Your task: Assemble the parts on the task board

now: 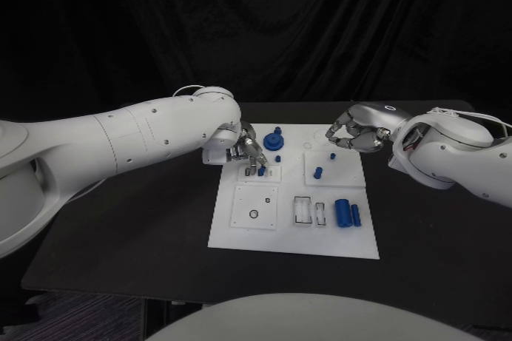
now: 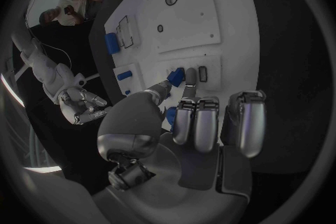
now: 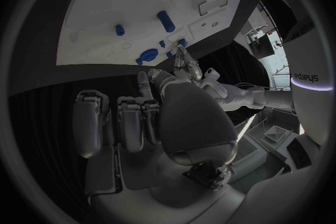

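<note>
Left hand pinches a small blue peg between thumb and a fingertip, right over a slot at the far left of the white task board; the part looks light, rigid and slick, best gripped by its sides. Right hand hovers at the board's far right edge, fingers curled in, holding nothing. "sharpa" can be read on the arm in the right wrist view.

Black table, white task board flat at its middle, nearer the far edge.
</note>
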Available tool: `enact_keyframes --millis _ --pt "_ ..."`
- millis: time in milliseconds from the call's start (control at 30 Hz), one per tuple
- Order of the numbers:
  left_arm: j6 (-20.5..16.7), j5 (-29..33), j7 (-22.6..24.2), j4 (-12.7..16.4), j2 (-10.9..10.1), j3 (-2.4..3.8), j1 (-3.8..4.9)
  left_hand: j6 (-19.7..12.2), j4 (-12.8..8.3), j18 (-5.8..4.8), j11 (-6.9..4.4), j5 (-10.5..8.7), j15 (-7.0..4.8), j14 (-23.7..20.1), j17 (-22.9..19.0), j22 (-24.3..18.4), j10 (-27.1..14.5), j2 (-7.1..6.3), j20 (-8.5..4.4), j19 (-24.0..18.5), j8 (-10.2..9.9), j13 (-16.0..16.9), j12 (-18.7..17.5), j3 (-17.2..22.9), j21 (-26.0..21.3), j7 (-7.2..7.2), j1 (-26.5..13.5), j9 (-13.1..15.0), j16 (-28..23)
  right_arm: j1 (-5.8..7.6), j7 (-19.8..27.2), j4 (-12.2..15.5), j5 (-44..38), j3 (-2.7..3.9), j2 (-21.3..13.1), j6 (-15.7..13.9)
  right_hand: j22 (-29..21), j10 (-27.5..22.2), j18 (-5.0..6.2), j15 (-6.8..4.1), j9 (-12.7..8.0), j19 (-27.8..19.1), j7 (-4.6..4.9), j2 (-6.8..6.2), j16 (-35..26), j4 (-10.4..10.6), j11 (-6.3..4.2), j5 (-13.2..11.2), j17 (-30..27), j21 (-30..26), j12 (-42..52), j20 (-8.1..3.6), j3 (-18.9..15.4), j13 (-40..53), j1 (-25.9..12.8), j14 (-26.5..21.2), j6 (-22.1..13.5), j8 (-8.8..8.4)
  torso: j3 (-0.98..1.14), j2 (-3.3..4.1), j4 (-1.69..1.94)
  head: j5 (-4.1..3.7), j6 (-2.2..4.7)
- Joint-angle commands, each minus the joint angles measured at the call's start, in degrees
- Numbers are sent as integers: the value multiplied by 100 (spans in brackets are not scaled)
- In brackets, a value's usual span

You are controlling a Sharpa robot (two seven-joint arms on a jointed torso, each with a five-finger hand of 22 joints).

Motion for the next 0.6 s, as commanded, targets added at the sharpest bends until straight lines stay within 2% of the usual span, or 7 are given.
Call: enact_keyframes --millis 33,133,300,400,600 --pt "89 25 24 12 2 -2 -22 -19 -34 95 50 67 43 595 1509 1276 595 -1 41 228 -27 1496 -3 2 -23 9 70 -10 37 -15 -106 3 -9 4 -9 35 1262 597 96 42 0 210 -7 -10 17 -5 30 24 1509 -17 15 37 35 1506 -29 607 28 -4 3 2 4 5 -1" --pt "81 25 55 2 13 -2 -22 -20 -31 99 52 137 44 595 1509 1271 595 15 43 219 -26 1496 -3 -2 -41 11 76 -18 37 -15 -106 2 -9 4 -8 41 1262 597 96 42 0 210 -7 -10 17 -5 30 24 1509 -17 15 37 35 1506 -29 607 28 -4 1 -1 0 2 -1" --pt "68 25 124 7 28 -2 -23 -54 -63 107 56 643 50 595 1509 1260 595 49 48 196 -22 1496 -3 30 -84 15 139 -45 37 -16 -109 1 -9 4 -7 54 1262 597 96 42 0 210 -7 -10 17 -5 30 24 1509 -17 15 37 35 1506 -29 607 28 -4 -3 0 -2 12 -1" --pt "63 25 157 21 24 -2 -23 -67 -70 108 58 743 52 595 1509 1260 595 41 50 195 -23 1496 -3 37 -86 18 143 -51 37 -16 -112 2 -9 4 -9 61 1262 597 96 42 0 210 -7 -10 17 -5 30 24 1509 -17 15 37 35 1506 -29 607 28 -4 -3 1 -8 16 -1" --pt "-13 25 220 30 -3 -2 -23 -73 38 109 74 764 64 595 1509 1257 595 25 59 191 -20 1496 -3 -20 -96 36 19 -63 37 -17 -119 -6 -9 4 -17 72 1262 597 96 42 0 210 -7 -10 17 -5 30 24 1509 -17 15 37 35 1506 -29 607 28 -4 1 -4 -2 6 -1"
